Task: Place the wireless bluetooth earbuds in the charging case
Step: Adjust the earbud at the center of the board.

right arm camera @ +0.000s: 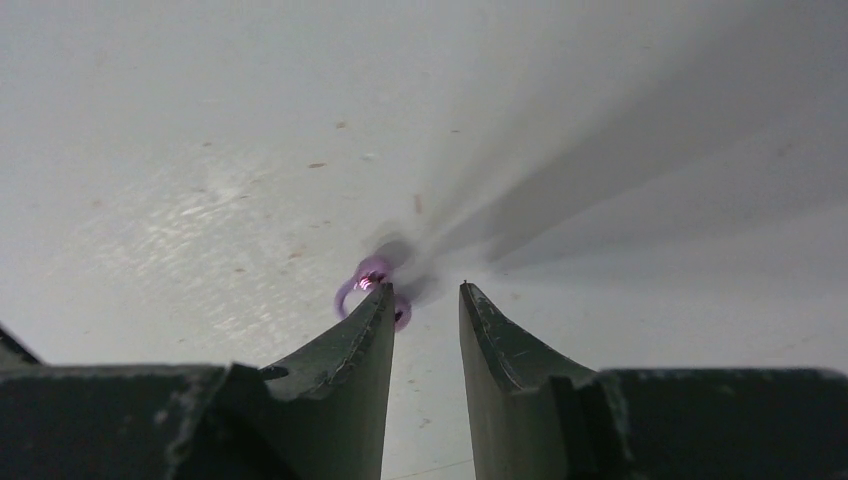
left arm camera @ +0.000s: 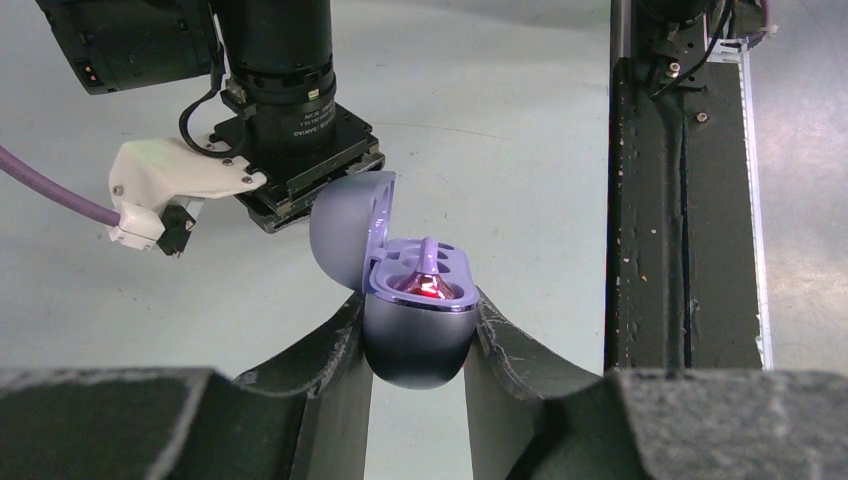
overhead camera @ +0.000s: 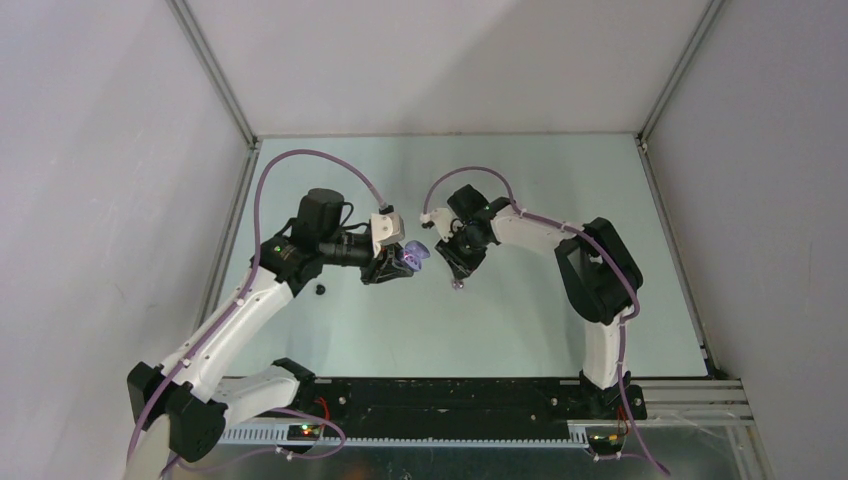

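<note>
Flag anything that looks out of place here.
The pale purple earbud sits outside the right gripper, partly behind one finger rather than between them; the gap is empty. A black earbud lies loose on the table near the left arm. The left gripper holds the open charging case.

Left tool (overhead camera: pixel 398 265) holds purple case (overhead camera: pixel 417 254); purple earbud (overhead camera: pixel 458 286) on table (overhead camera: pixel 540 330) by right tool (overhead camera: pixel 456 266).
</note>
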`<state>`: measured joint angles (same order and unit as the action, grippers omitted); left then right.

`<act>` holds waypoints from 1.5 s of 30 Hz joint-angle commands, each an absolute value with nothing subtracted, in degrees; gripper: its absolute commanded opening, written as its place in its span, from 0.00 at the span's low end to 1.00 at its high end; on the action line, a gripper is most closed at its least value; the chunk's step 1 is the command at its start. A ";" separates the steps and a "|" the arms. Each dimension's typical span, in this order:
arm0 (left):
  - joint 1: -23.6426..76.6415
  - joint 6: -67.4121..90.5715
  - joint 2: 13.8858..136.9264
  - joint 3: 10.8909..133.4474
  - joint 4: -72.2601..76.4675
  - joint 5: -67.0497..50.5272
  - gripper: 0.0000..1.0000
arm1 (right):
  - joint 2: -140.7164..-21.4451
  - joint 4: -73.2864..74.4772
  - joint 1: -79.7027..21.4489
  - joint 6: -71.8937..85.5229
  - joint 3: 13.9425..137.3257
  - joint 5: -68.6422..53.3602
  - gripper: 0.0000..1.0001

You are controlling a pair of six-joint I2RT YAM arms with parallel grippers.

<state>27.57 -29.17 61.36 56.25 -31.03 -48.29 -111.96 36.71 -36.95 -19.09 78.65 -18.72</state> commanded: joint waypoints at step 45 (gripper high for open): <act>27.42 -30.75 59.61 56.34 -29.99 -49.04 0.00 | -108.36 36.65 -39.15 -28.63 74.67 -16.01 0.40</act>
